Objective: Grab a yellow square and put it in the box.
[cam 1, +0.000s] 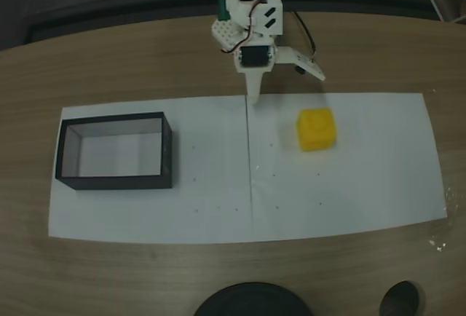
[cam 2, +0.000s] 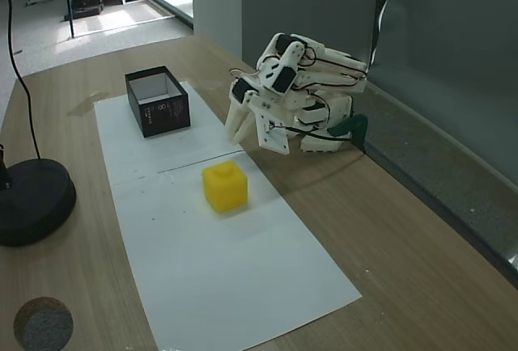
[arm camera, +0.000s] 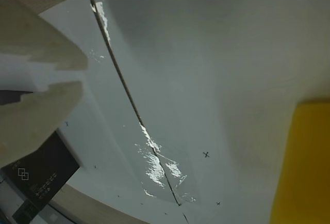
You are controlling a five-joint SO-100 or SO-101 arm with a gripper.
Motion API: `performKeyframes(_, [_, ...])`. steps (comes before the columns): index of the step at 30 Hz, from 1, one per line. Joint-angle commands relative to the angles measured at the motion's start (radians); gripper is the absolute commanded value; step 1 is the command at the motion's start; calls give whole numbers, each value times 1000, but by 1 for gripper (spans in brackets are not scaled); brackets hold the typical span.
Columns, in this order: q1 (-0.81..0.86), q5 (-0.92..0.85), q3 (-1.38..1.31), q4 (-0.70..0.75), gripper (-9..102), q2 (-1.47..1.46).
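A small bright yellow plastic cube (cam 1: 316,129) with rounded edges and a bumpy, studded top sits alone on a long white paper sheet (cam 1: 349,192), well apart from the shallow rectangular box with thin black walls and a white inside (cam 1: 115,151), which rests at the far end of the same sheet. In a fixed view from the side, the cube (cam 2: 224,185) lies just past a thin dark line drawn across the paper, with the box (cam 2: 157,99) on the other side of that line. The white two-finger pincer (cam 1: 273,83) of the folded arm hangs near the sheet's edge by the line, its fingers spread apart and holding nothing, a short way from the cube. From the wrist view, the cube (arm camera: 303,167) fills the lower right corner as a plain yellow face, while the glossy paper shows small pencilled crosses and glare. The sheet lies on a wood-grain counter (cam 2: 388,230) that also carries a round black lamp base (cam 2: 32,201), set well away from the box. Behind the counter stand grey wall panels, and an open doorway shows a bright floor beyond.
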Motion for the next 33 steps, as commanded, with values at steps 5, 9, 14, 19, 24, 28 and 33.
performKeyframes(5, [0,-2,-57,11,0,25])
performKeyframes(9, [0,0,-57,11,0,25])
performKeyframes(14, [0,-2,-57,11,0,25])
performKeyframes(19, [0,-2,-57,11,0,25])
performKeyframes(24, [-2,-3,-57,11,0,25])
performKeyframes(28, [-9,0,-54,-64,0,26])
performKeyframes(33, [23,-9,-81,-291,4,26])
